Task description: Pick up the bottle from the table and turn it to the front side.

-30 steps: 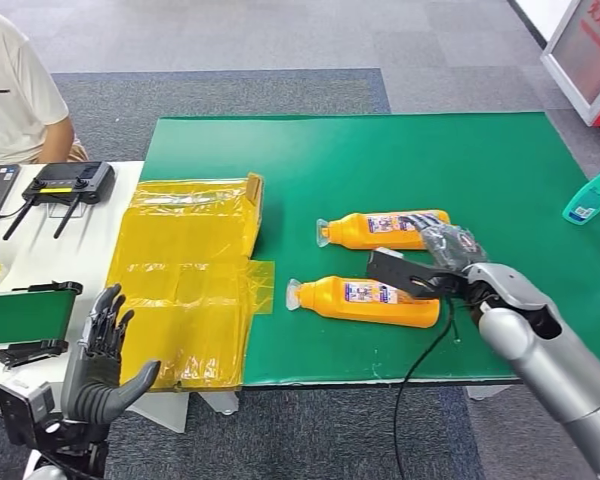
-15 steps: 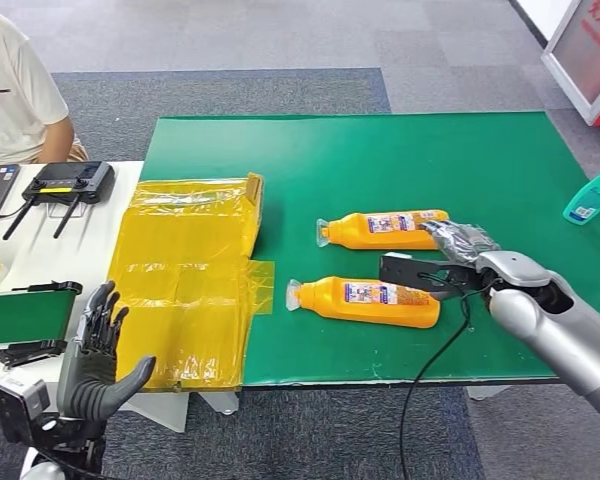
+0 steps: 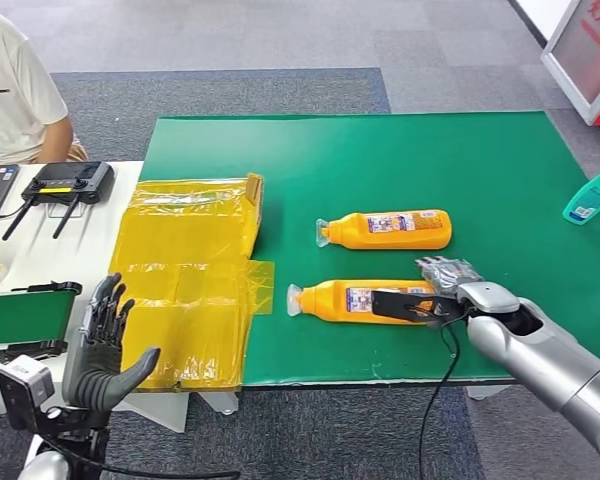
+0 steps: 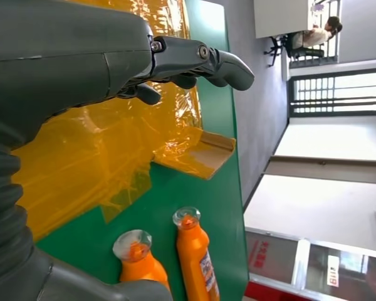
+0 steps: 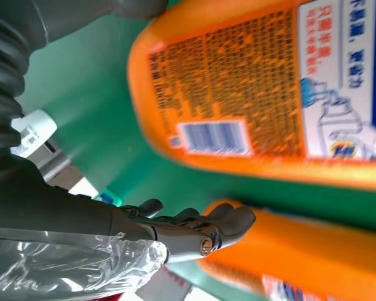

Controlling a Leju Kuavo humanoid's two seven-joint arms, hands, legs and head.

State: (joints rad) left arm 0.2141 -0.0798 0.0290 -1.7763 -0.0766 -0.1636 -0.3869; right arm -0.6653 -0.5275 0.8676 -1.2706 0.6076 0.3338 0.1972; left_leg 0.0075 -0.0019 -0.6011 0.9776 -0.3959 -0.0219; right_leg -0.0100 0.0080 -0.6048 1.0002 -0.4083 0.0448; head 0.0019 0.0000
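A: We start at the right hand (image 3: 442,285), lower right of the head view. Its fingers lie over the base end of the nearer orange bottle (image 3: 357,300), and a dark part of it reaches across the label. We cannot tell whether it actually grips.

B: The right wrist view adds what the head view lacks: the back label of one bottle (image 5: 271,88) with its barcode, blurred and very close, and the fingers (image 5: 200,229) stretched out against the other orange body. Clear plastic film (image 5: 67,266) wraps the hand near the lower left of that frame.

A: And our left hand (image 3: 101,345)?

B: Lower left of the head view, raised off the table edge, fingers spread, nothing in it. Its wrist view shows both bottles cap-first, with clear caps, low in the frame.

A: The far bottle (image 3: 387,229) lies parallel above the near one, apart, both on the green mat (image 3: 342,160).

B: Left of them a yellow plastic bag (image 3: 184,280) lies flat, covering a flat cardboard box (image 3: 256,196). A person's sleeve (image 3: 14,90) sits upper left, a teal bottle (image 3: 590,196) at the right edge.
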